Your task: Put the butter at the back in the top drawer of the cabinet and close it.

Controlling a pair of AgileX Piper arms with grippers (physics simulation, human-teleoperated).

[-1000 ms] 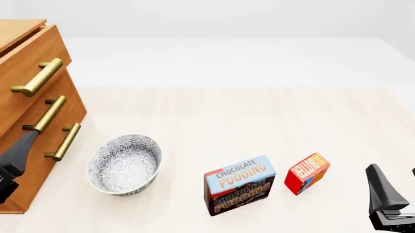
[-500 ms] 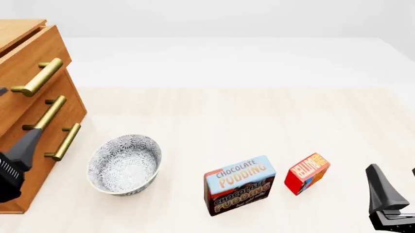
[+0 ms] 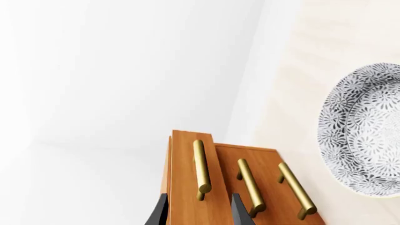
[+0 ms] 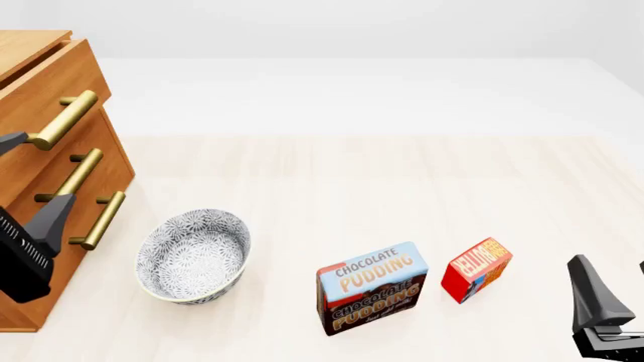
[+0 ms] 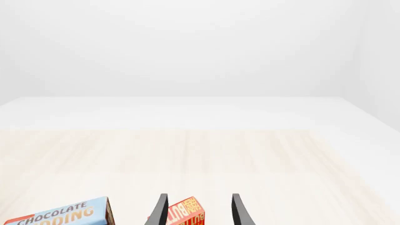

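Note:
The cabinet stands at the left edge, and all three drawers look shut. The top drawer has a brass handle. My left gripper is open just in front of the drawer fronts, below that handle. In the left wrist view the gripper has the top handle lined up between its fingers, not touching. The butter stands on the table at the right. My right gripper is open and empty, near the front right corner. In the right wrist view the butter sits just ahead of the open gripper.
A patterned grey bowl sits next to the cabinet's lower drawers. A Chocolate Pudding box stands just left of the butter. The middle handle and bottom handle are close to my left fingers.
My left gripper has moved in from the left edge, mainly to the right and only slightly up. The right arm and the objects have not moved.

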